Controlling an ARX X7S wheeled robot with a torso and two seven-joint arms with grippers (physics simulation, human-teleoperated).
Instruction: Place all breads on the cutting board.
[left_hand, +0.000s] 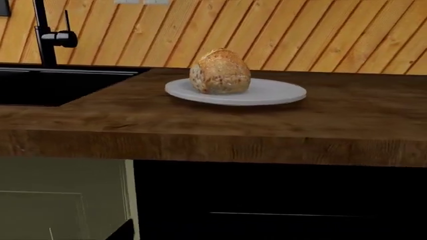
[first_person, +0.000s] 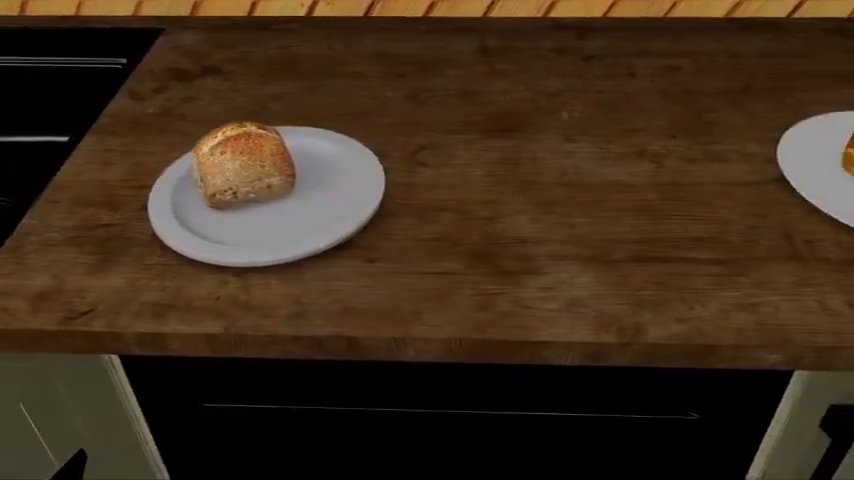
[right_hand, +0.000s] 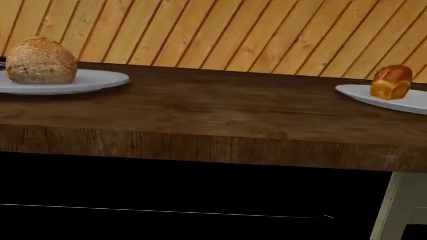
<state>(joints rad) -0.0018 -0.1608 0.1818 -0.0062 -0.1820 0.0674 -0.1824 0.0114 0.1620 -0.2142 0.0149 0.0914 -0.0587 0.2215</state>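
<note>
Neither gripper is visible, so their state cannot be told. Speckled roll (first_person: 243, 163) sits on a white plate (first_person: 300, 225); orange loaf (right_hand: 391, 82) is on a second plate (right_hand: 400, 100), well apart. Cutting board not seen; roll could be knocked off during a blind reach.

Count: 2 breads, 1 speckled roll (first_person: 243, 162) and 1 orange-brown loaf (right_hand: 391, 82). 2 plates, one under each: roll's plate (first_person: 300, 215), loaf's plate (right_hand: 407, 102). 1 wooden surface (first_person: 561, 200), 1 sink (left_hand: 40, 87) with 1 faucet (left_hand: 50, 35).
</note>
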